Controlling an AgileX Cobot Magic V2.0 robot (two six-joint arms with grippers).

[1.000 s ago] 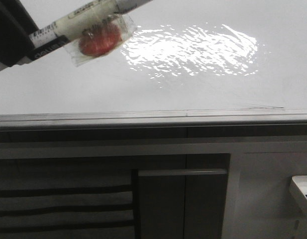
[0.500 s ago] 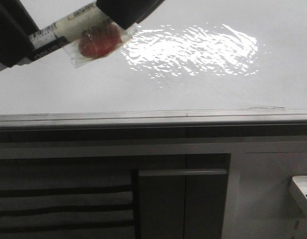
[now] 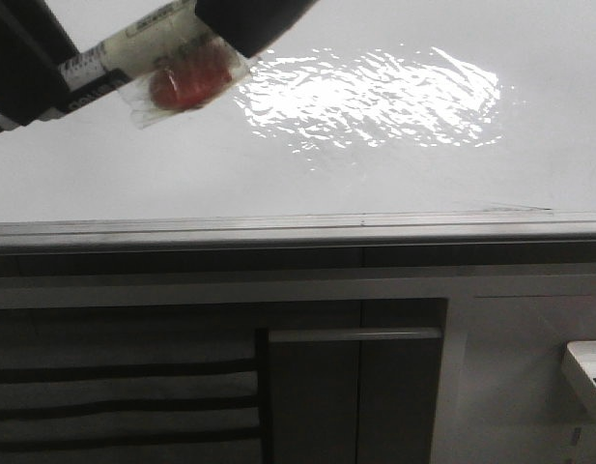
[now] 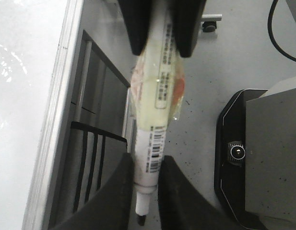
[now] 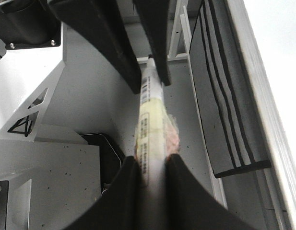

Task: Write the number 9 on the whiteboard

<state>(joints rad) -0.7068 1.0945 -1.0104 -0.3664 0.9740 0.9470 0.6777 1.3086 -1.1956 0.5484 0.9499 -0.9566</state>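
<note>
Black fingers of the left gripper sat at the far left of the front view, closed narrow on the barcoded end of a white marker, and the left wrist view confirmed it: both pads pressed the barrel with the tip poking out beyond them. Moving right along the barrel, a clear plastic wrap with a red-orange blob inside clung to the marker's middle. Right of that, the right gripper came in from the top edge, and its wrist view showed its jaws also clamped tight on the same marker, at the other end. So both arms held one pen between them, slanting up to the right over the whiteboard.

Further right, the bright rippled glare patch spread across the board's glossy surface. No marker stroke of a 9 could be made out on the visible part of the board. Along the board's near edge ran the silver metal strip, with dark cabinet panels below it.
</note>
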